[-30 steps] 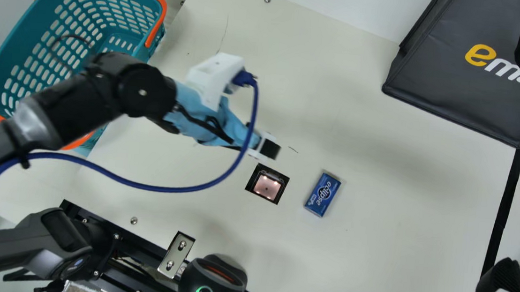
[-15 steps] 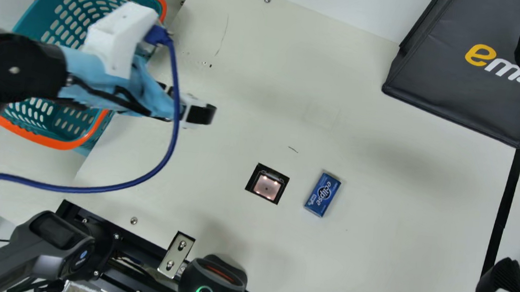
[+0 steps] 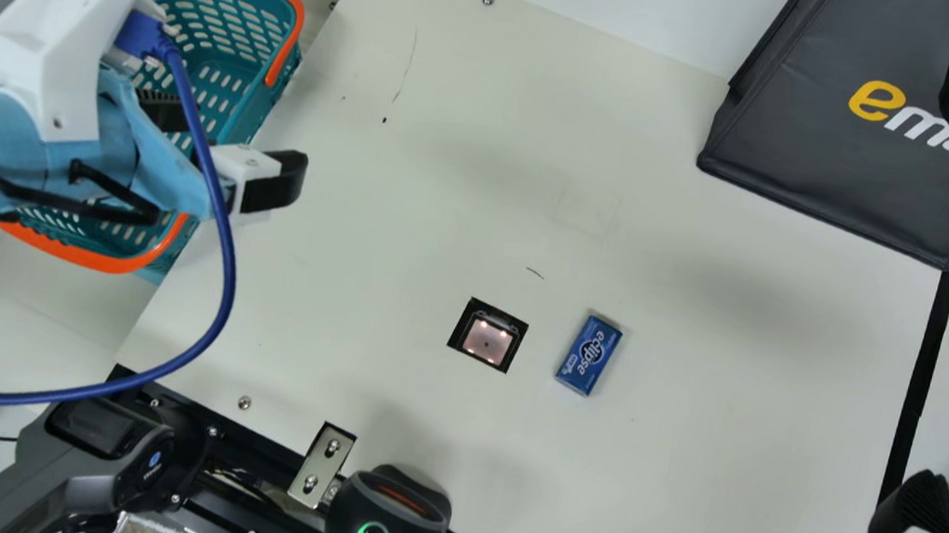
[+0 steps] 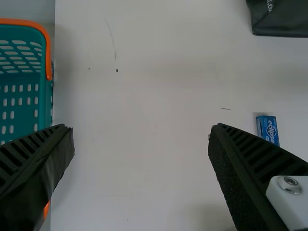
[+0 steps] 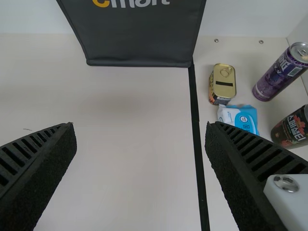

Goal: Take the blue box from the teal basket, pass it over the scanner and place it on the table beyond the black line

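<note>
The blue box (image 3: 589, 355) lies flat on the table, just right of the scanner (image 3: 487, 341), apart from it. In the main view my left gripper (image 3: 219, 146) is open, partly over the teal basket (image 3: 287, 35). Its spread fingers hold nothing; in the left wrist view, the left gripper (image 4: 141, 130) has the basket (image 4: 46, 101) on one side and the blue box (image 4: 268, 130) beyond the other finger. My right gripper (image 3: 924, 529) is at the lower right by the black line (image 3: 916, 400); in the right wrist view the right gripper (image 5: 140, 127) is open and empty.
A dark bag (image 3: 845, 153) stands at the upper right. Across the line are a food tin (image 5: 222, 84), a wipes pack (image 5: 239, 118) and two cans. A black device (image 3: 388, 517) with a green ring sits at the near edge. A blue cable hangs from my left arm.
My left arm has swung left from near the scanner to the basket, its gripper coming over the basket's right side. The blue box and right arm have stayed put.
</note>
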`<state>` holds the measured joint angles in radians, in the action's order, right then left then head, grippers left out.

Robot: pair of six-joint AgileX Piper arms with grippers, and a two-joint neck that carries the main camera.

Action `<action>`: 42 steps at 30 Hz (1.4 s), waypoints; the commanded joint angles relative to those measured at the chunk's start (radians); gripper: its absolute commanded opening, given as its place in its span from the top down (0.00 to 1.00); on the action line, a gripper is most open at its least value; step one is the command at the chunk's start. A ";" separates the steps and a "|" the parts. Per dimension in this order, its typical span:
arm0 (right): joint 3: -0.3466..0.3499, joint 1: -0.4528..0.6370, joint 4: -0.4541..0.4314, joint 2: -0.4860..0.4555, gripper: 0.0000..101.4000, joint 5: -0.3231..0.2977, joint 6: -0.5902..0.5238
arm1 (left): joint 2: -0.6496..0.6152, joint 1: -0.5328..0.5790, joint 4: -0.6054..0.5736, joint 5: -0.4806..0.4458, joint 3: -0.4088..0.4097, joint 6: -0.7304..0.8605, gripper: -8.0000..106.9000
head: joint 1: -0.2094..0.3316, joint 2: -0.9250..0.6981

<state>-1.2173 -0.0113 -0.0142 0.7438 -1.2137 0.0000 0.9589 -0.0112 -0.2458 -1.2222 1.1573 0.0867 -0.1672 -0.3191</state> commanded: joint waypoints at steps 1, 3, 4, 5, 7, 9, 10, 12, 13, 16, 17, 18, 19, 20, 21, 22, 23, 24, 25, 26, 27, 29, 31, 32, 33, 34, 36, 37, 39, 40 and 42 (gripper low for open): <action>0.000 0.000 0.000 0.000 0.06 0.000 0.000 | 0.000 0.000 0.000 0.000 0.000 0.000 0.15 | 0.029 0.021; 0.000 0.000 0.000 0.000 0.06 0.000 0.000 | 0.000 0.000 0.000 0.000 0.000 0.000 0.15 | 0.029 0.067; 0.000 0.000 0.000 0.000 0.06 0.001 0.000 | 0.000 0.000 0.000 0.000 0.000 0.000 0.15 | 0.029 0.091; 0.000 0.000 0.000 0.000 0.06 0.001 0.000 | 0.000 0.000 0.000 -0.002 0.000 0.000 0.15 | 0.029 0.114; 0.000 0.000 0.000 0.000 0.06 0.001 0.000 | 0.000 0.000 0.000 -0.002 0.000 0.000 0.15 | 0.029 0.161; 0.000 0.000 0.000 0.000 0.06 0.001 0.000 | 0.000 0.000 0.000 -0.002 0.000 0.000 0.15 | 0.029 0.207; 0.000 0.000 0.000 0.000 0.06 0.001 0.000 | 0.000 0.000 0.000 -0.002 0.000 0.000 0.15 | 0.029 0.231; 0.000 0.000 0.000 0.000 0.06 0.001 0.000 | 0.000 0.000 0.000 -0.002 0.000 0.000 0.15 | 0.029 0.277; 0.000 0.000 0.000 0.000 0.06 0.001 0.000 | 0.000 0.000 0.000 -0.002 0.000 0.000 0.15 | 0.029 0.301; 0.000 0.000 0.000 0.000 0.06 0.001 0.000 | 0.000 0.000 0.000 -0.002 0.000 0.000 0.15 | 0.029 0.347; 0.000 0.000 0.000 0.000 0.06 0.001 0.000 | 0.000 0.000 0.000 -0.002 0.000 0.000 0.15 | 0.029 0.347; 0.000 0.000 0.000 0.000 0.06 0.001 0.000 | 0.000 0.000 0.000 -0.002 0.000 0.000 0.15 | 0.029 0.347; 0.000 0.000 0.000 0.000 0.06 0.001 0.000 | 0.000 0.000 0.000 -0.002 0.000 0.000 0.15 | 0.029 0.347; 0.000 0.000 0.000 0.000 0.06 0.001 0.000 | 0.000 0.000 0.000 -0.002 0.000 0.000 0.15 | 0.029 0.347; 0.000 0.000 0.000 0.001 0.06 0.002 0.000 | 0.000 0.000 0.000 -0.002 0.000 0.000 0.15 | 0.029 0.347; 0.000 -0.002 0.000 0.003 0.06 0.002 0.000 | 0.000 0.000 0.000 -0.002 0.000 0.000 0.15 | 0.029 0.347; 0.001 -0.005 0.001 0.007 0.06 0.002 0.000 | 0.000 0.000 0.000 -0.002 0.000 0.000 0.15 | 0.029 0.347; 0.002 -0.010 0.002 0.013 0.06 0.002 -0.001 | 0.000 0.000 0.000 -0.002 0.000 0.000 0.15 | 0.029 0.347; 0.003 -0.015 0.002 0.021 0.06 0.003 -0.002 | 0.000 0.000 0.000 -0.002 0.000 0.000 0.15 | 0.029 0.347; 0.004 -0.022 0.002 0.029 0.06 0.004 -0.004 | 0.000 0.000 0.000 -0.002 0.000 0.000 0.15 | 0.029 0.347; 0.006 -0.030 0.003 0.038 0.06 0.006 -0.005 | 0.000 0.000 0.000 -0.002 0.000 0.000 0.15 | 0.029 0.347; 0.011 -0.045 0.004 0.058 0.06 0.011 -0.011 | 0.000 0.000 0.000 -0.002 0.000 0.000 0.15 | 0.029 0.347; 0.015 -0.064 0.002 0.078 0.06 0.018 -0.015 | 0.000 0.000 0.000 -0.002 0.000 0.000 0.15 | 0.029 0.347; 0.016 -0.074 0.000 0.088 0.06 0.021 -0.018 | 0.000 0.000 0.000 -0.002 0.000 0.000 0.15 | 0.029 0.347; 0.018 -0.086 -0.001 0.098 0.06 0.025 -0.019 | 0.000 0.000 0.000 -0.002 0.000 0.000 0.15 | 0.029 0.347; 0.020 -0.098 -0.002 0.109 0.06 0.029 -0.019 | 0.000 0.000 0.000 -0.002 0.000 0.000 0.15 | 0.029 0.347; 0.025 -0.128 -0.010 0.129 0.06 0.038 -0.012 | 0.000 0.000 0.000 -0.002 0.000 0.000 0.15 | 0.029 0.347; 0.029 -0.144 -0.015 0.140 0.06 0.043 -0.005 | 0.000 0.000 0.000 -0.002 0.000 0.000 0.15 | 0.029 0.347; 0.035 -0.175 -0.026 0.163 0.06 0.054 0.011 | 0.000 0.000 0.000 -0.002 0.000 0.000 0.15 | 0.029 0.347; 0.038 -0.193 -0.033 0.176 0.06 0.058 0.024 | 0.000 0.000 0.000 -0.002 0.000 0.000 0.15 | 0.029 0.347; 0.041 -0.227 -0.047 0.205 0.06 0.067 0.053 | 0.000 0.000 0.000 -0.002 0.000 0.000 0.15 | 0.029 0.347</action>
<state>-1.1759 -0.2094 -0.0532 0.9309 -1.1454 0.0322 0.9589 -0.0112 -0.2458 -1.2242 1.1573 0.0867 -0.1672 0.0261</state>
